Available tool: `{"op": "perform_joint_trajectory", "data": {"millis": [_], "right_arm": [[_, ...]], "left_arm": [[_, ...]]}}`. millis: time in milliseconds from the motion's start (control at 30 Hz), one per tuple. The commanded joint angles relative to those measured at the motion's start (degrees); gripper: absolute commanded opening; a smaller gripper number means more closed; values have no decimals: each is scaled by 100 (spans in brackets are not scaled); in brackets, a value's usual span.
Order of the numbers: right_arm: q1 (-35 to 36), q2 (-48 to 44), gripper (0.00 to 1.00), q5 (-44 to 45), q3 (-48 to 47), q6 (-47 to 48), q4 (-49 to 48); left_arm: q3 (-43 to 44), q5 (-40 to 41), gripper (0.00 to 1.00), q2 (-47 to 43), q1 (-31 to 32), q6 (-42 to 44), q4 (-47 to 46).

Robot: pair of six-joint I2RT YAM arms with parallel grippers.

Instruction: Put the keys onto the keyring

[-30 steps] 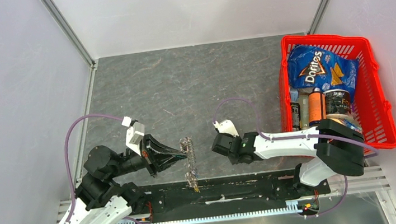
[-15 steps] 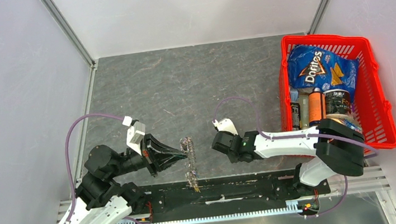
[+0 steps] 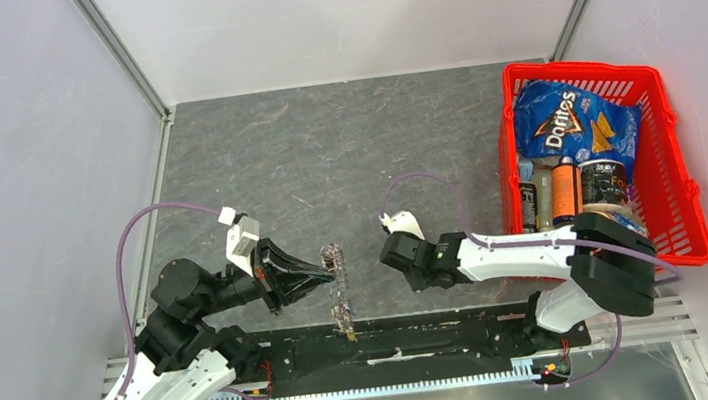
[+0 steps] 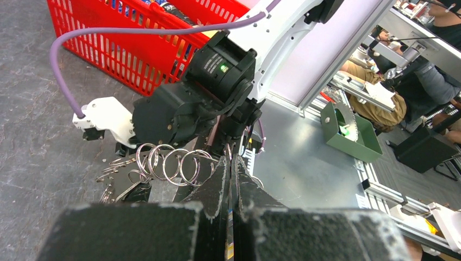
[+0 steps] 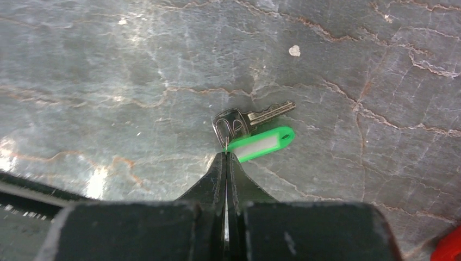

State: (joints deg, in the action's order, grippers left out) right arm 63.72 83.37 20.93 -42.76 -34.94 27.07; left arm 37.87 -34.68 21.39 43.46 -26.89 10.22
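Note:
My left gripper [image 3: 322, 267] is shut on the keyring [image 3: 335, 260], a bunch of several silver split rings held above the table; a short part dangles below it [image 3: 343, 314]. In the left wrist view the rings [image 4: 168, 163] fan out left of my shut fingertips [image 4: 229, 160]. My right gripper [image 3: 397, 255] points down, just right of the keyring. In the right wrist view it [image 5: 226, 156] is shut on the thin wire loop of a silver key [image 5: 234, 122] with a bright green tag [image 5: 261, 144]. A black-headed key shows in the left wrist view.
A red basket [image 3: 674, 174] with a chip bag, cans and bottles stands at the right edge. A black rail [image 3: 396, 341] runs along the near edge between the arm bases. The right arm's wrist [image 4: 217, 70] fills the space just right of the keyring.
My left gripper and the keyring have not moved. My right wrist has turned a little and edged away from the near rail.

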Motion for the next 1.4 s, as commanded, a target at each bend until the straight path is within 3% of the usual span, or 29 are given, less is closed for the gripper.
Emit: {"op": "perform_joint_trajectory", "data": {"millis": [0, 267, 533, 867, 1067, 1367], "right_arm": [[-20, -746, 0, -352, -66, 204, 55], [-22, -2423, 0, -1692, -341, 781, 391], [-19, -3142, 0, -3093, -866, 1421, 457], [-23, -2767, 0, -5067, -2117, 1826, 474], [-14, -2431, 0, -5613, -2767, 1988, 493], [-19, -1989, 0, -5742, -3356, 2008, 506]], "left_arm": [[111, -21, 2, -7, -4, 162, -362], [125, -135, 2, 2, -4, 98, -497], [124, -291, 2, 113, -4, 10, -753], [195, -325, 2, 243, -4, 119, -798], [178, -376, 2, 304, -4, 173, -831], [134, -529, 2, 309, -4, 256, -875]]}}
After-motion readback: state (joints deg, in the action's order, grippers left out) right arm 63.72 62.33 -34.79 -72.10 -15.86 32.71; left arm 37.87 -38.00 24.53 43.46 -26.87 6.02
